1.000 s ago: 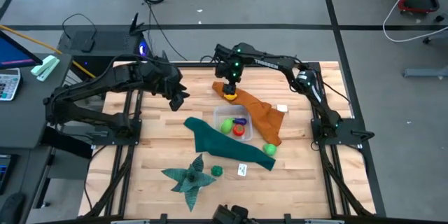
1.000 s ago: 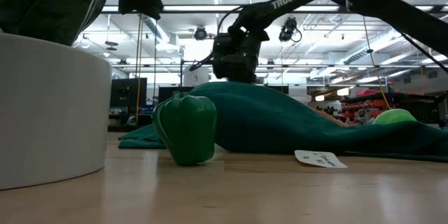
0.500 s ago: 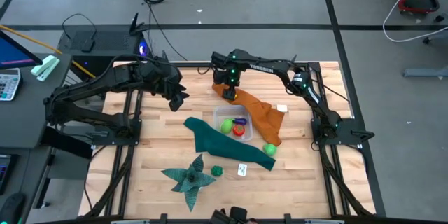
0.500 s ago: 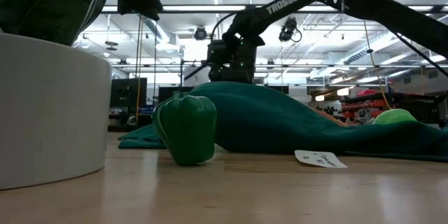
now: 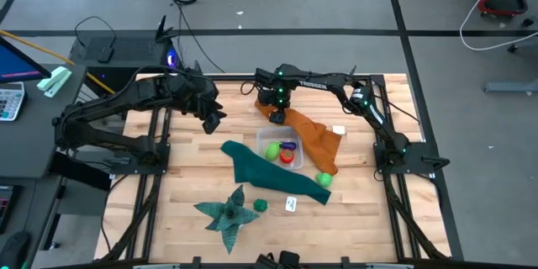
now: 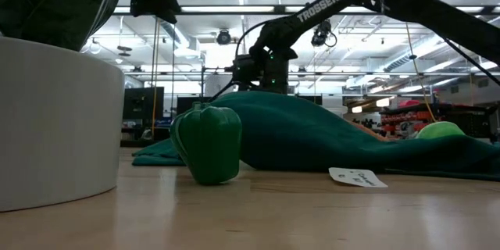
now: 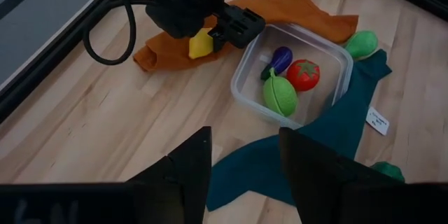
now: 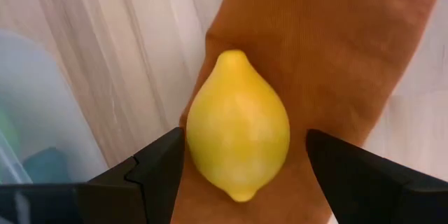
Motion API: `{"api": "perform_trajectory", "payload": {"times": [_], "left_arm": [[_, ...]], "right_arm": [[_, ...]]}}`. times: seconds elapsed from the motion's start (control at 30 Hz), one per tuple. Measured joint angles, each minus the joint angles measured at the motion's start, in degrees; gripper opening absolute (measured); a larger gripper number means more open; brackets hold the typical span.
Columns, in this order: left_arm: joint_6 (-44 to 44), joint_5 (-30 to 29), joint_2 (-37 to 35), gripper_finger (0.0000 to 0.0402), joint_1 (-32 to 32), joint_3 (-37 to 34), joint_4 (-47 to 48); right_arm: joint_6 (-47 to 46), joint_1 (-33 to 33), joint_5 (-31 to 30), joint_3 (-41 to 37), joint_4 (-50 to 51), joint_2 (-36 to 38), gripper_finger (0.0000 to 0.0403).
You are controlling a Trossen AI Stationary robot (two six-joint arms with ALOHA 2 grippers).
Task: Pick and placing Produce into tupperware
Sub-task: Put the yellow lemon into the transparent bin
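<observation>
right claw (image 8: 238, 168) open astride lemon (image 8: 238, 126) | arm label "trossen"

A smooth yellow toy lemon (image 8: 238, 126) lay on rust-orange fabric between the right gripper's (image 8: 245, 164) spread dark fingers (image 8: 157, 164), a narrow gap showing on each side. Just beside those fingers sat the clear plastic rounded-corner tupperware box (image 7: 243, 78), holding a light green ribbed fruit (image 7: 280, 95), a red tomato (image 7: 303, 74) and a small purple eggplant (image 7: 279, 60). A light green round piece (image 7: 361, 43) lay beyond the box's far corner, and a dark green bell pepper (image 6: 208, 142) stood upright, well apart.
</observation>
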State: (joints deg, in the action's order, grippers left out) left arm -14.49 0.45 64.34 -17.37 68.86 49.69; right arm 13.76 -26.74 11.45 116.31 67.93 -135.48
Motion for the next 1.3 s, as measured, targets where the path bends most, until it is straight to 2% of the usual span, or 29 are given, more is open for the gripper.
{"api": "perform_trajectory", "payload": {"times": [0.2,0.57,0.97,1.3], "left_arm": [[0.06,0.00,0.00,0.0172,0.00,0.00,0.09],[0.08,0.00,0.00,0.0173,-0.01,0.02,0.11],[0.08,0.00,0.00,0.0172,-0.02,0.02,0.15],[0.17,0.00,0.02,0.0172,-0.04,0.02,0.26]], "right_arm": [[-0.02,0.04,0.03,-0.37,-0.82,0.00,0.0241],[-0.13,0.04,0.91,-0.37,-0.87,0.02,0.0136],[-0.59,0.04,0.89,1.20,0.49,0.75,0.0142],[-0.63,-0.15,0.49,1.57,1.84,6.68,0.0144]]}}
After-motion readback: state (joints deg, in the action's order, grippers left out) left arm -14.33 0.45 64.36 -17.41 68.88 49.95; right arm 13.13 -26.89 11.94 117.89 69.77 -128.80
